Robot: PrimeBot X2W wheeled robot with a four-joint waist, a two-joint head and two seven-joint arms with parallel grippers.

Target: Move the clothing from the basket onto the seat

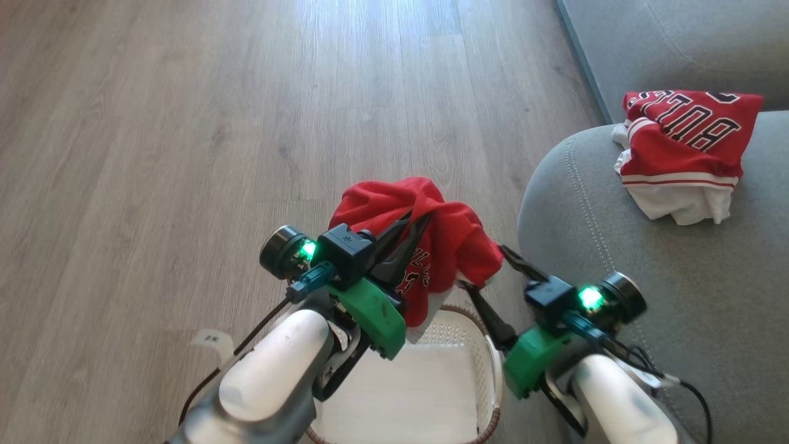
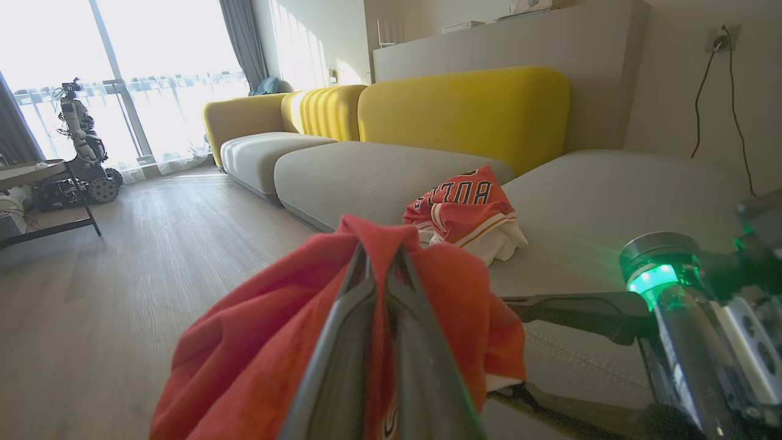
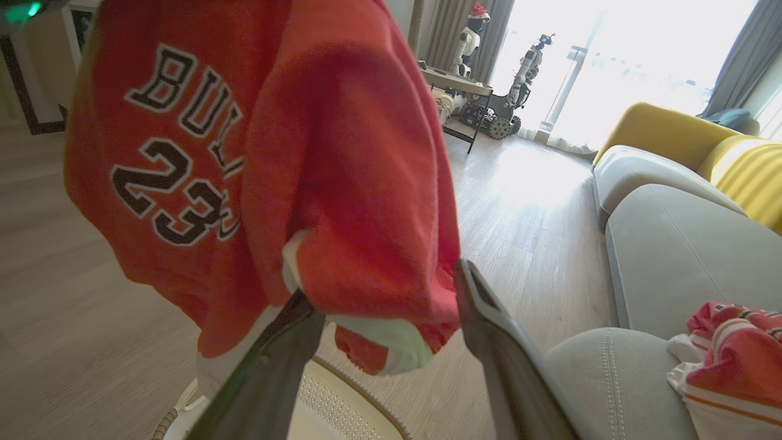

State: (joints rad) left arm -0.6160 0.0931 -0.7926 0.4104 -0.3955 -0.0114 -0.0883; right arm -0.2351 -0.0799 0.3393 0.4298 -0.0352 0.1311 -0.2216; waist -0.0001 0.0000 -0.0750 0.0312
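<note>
At the frame centre the left gripper (image 1: 420,217) is closed tight on a red jersey (image 1: 450,240) hanging above the basket (image 1: 490,351) at the bottom. The right gripper (image 1: 487,269), lower right, stands wide beside the cloth. A second jersey (image 1: 684,148) lies on the seat (image 1: 604,259), upper right.

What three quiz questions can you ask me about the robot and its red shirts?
1. True or false: the left gripper is holding a red jersey.
2. Whose fingers stand open? A: the left gripper. B: the right gripper.
3. What is the second jersey lying on?

Key: 1 true. 2 B. 3 the seat.
</note>
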